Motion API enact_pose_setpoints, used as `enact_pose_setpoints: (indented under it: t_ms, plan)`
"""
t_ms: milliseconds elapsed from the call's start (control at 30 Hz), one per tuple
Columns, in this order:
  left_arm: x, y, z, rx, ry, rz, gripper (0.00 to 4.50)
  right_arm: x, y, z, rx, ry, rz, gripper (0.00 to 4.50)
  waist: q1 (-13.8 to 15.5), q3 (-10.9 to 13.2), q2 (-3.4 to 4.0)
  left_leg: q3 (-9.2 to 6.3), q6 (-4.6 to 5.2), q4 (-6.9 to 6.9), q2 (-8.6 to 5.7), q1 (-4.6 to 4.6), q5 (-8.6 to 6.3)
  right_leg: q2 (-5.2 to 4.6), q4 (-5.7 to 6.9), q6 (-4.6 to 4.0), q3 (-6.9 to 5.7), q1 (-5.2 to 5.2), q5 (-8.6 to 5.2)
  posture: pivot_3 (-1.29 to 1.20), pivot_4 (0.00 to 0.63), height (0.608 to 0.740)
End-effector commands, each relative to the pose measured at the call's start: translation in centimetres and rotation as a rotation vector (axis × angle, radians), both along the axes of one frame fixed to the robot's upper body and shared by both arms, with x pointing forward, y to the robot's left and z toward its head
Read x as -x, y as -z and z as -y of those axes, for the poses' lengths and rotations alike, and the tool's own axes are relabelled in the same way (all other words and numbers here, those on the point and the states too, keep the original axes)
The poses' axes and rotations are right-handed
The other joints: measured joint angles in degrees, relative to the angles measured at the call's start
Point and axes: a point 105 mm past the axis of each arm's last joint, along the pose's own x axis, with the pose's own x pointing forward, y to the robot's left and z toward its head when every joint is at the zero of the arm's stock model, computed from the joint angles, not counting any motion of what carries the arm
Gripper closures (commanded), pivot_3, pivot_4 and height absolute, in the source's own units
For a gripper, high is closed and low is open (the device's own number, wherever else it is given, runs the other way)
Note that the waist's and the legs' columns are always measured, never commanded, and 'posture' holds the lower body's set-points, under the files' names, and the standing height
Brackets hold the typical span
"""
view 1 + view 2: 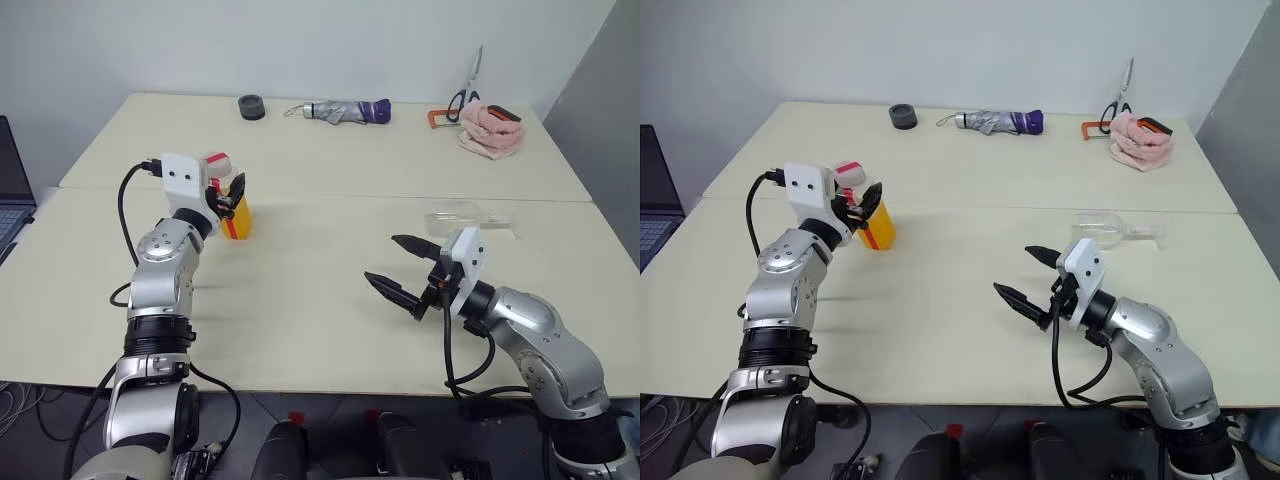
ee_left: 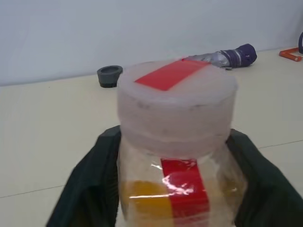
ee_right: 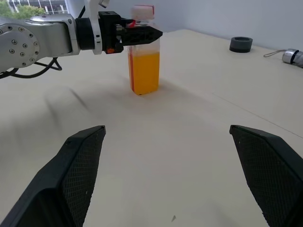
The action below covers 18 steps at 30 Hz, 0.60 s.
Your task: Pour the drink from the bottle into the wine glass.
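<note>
Cream tabletops [image 1: 330,300] joined by a seam fill the head camera's view beneath a pale wall. At the left, the left gripper [image 1: 228,192] pinches the bottle [image 1: 236,214] just under its white-and-red cap; the arm's white housing hides part of the bottle's upper half. The drink [image 1: 240,219] shows as an orange block in the lower body. At the right, the right gripper [image 1: 399,266] hangs above the table with its fingers spread and nothing between them. Beyond it the wine glass [image 1: 470,213] lies on its side, clear and faint against the surface. Along the far edge sit a dark ring [image 1: 251,106], a folded umbrella [image 1: 345,110], scissors [image 1: 465,95] and a pink cloth [image 1: 490,130].

From the left wrist, the cap looms close; black fingers [image 2: 92,189] flank the bottle's neck, its base cut off.

From the right wrist, two wide-set fingers [image 3: 80,175] frame the distant bottle standing upright on the table, clamped near its top.
</note>
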Motion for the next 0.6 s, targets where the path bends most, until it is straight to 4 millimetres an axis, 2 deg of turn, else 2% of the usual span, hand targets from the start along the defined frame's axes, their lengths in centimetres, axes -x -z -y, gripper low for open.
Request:
enact_pose_setpoints:
  t_ms: [33,600]
  plan:
    - [-0.08,-1.52,0.28,-0.001,0.002,0.057,2.28,0.45,-1.46,-0.21,-0.015,-0.027,0.055,0.0,0.0,0.0,0.0,0.0,0.0,0.0,0.0,0.0,0.0,0.0,0.0,0.0,0.0,0.0,0.0,0.0,0.15,0.74]
    - [0.36,-0.9,0.03,0.035,-0.003,0.043,2.28,0.36,-1.83,-0.41,-0.014,-0.037,0.061,0.0,0.0,0.0,0.0,-0.01,0.0,0.03,-0.02,0.01,0.0,-0.02,0.04,0.0,-0.01,0.01,0.0,0.0,0.15,0.74]
